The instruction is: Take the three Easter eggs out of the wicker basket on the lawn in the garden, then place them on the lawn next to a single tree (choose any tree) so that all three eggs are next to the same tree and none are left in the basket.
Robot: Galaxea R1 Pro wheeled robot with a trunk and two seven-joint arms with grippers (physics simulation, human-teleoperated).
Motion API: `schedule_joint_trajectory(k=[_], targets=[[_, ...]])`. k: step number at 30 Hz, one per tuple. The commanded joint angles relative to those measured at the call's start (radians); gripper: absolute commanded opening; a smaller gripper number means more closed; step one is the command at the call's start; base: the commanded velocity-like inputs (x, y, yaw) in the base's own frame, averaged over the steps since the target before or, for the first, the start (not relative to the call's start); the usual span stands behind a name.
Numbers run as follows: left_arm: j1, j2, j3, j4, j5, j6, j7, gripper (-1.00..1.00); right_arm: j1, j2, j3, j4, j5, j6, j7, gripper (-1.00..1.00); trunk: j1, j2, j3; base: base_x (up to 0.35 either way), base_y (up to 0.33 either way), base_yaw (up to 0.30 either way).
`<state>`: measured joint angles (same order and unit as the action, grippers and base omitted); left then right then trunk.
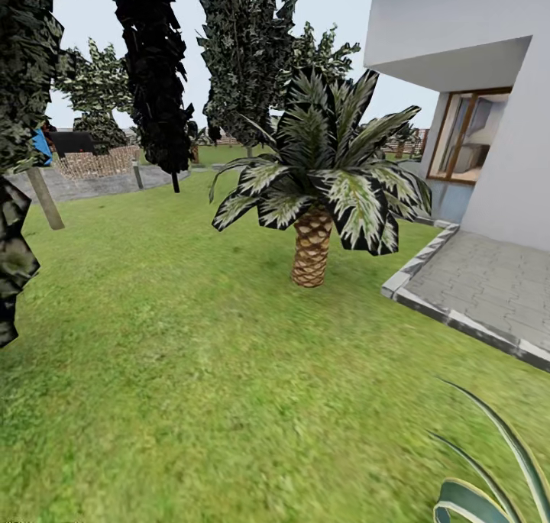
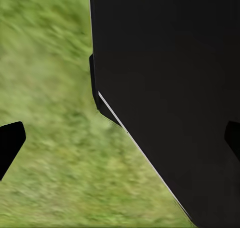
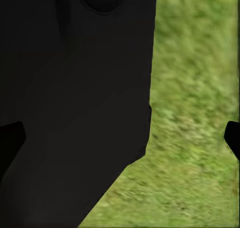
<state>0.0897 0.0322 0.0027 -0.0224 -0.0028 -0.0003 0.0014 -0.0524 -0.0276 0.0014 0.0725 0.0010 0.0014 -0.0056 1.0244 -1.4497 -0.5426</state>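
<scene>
The three Easter eggs and the wicker basket are out of view. The lawn (image 1: 191, 355) spreads wide ahead of me in the head view. A tree (image 1: 244, 65) with a jagged dark green-grey crown stands far back at the centre. My left gripper (image 2: 120, 140) is open over blurred grass, its dark fingertips (image 2: 10, 143) far apart with nothing between them. My right gripper (image 3: 120, 138) is open too, also over grass. In both wrist views a black part of my own body covers much of the picture.
A short palm (image 1: 313, 225) stands mid-lawn ahead. An all-black tree (image 1: 156, 72) and a leaning pale trunk (image 1: 46, 198) are at the left. The grey paved patio (image 1: 489, 279) and white house (image 1: 504, 126) lie to the right. Striped leaves (image 1: 489, 477) poke in at bottom right.
</scene>
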Motion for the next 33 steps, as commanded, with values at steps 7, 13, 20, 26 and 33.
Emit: schedule_joint_trajectory(k=[7,13,20,26,33], targets=[[0.001,0.000,0.000,-0.002,0.000,-0.001,0.000,1.00,-0.001,0.000,0.000,-0.001,-0.001,0.000,-0.001,1.00,0.001,0.000,-0.001,0.327,0.000,0.281],[0.001,0.000,0.000,-0.002,0.000,0.000,-0.001,1.00,-0.001,0.000,0.000,-0.002,0.000,-0.003,-0.001,1.00,0.001,0.000,-0.001,0.329,0.007,0.274],[0.001,0.000,0.000,-0.002,0.000,0.002,-0.001,1.00,-0.001,-0.001,0.003,-0.002,0.002,-0.003,0.001,1.00,0.001,0.000,-0.001,0.324,0.136,0.055],[0.001,0.000,0.000,-0.002,0.000,0.001,-0.001,1.00,-0.001,-0.002,0.003,-0.002,0.002,-0.003,0.001,1.00,0.001,0.000,-0.001,0.320,0.118,0.002],[0.001,0.000,0.000,-0.002,0.000,0.000,-0.001,1.00,-0.001,-0.002,0.003,-0.002,0.002,-0.004,0.001,1.00,0.001,0.000,-0.001,0.320,0.046,0.000]])
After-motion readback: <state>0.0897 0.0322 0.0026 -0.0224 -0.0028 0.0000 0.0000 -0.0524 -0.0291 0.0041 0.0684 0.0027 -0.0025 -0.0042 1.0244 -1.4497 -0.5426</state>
